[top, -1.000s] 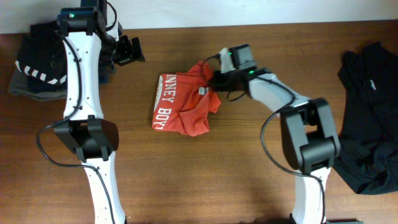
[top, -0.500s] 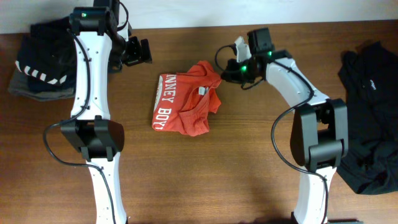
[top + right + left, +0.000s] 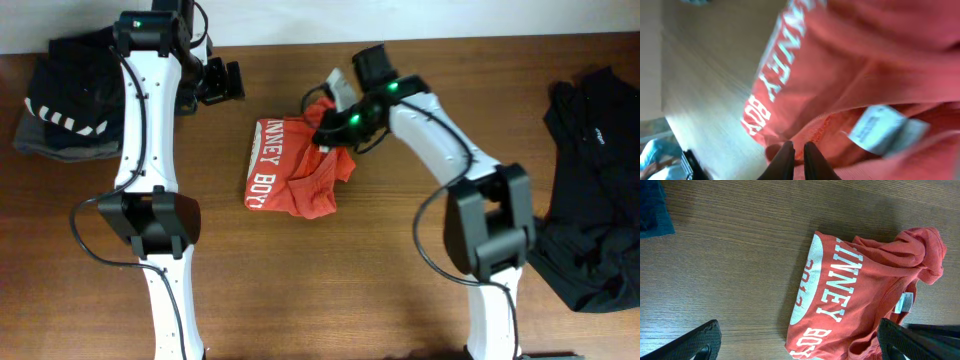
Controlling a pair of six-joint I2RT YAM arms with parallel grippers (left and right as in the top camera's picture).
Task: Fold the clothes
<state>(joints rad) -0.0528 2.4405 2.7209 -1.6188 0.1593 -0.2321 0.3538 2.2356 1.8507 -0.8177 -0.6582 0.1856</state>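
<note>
A wooden table is seen carrying a heap of black clothes at its right edge, a dark striped pile at its left edge, and a red shirt with white lettering lying crumpled near the middle. The left gripper is held spread wide and empty above the table beside the shirt. The right gripper is poised over the shirt's upper right part near its white label, its fingers drawn almost together with no cloth seen pinched.

Brown wooden table, white backdrop
</note>
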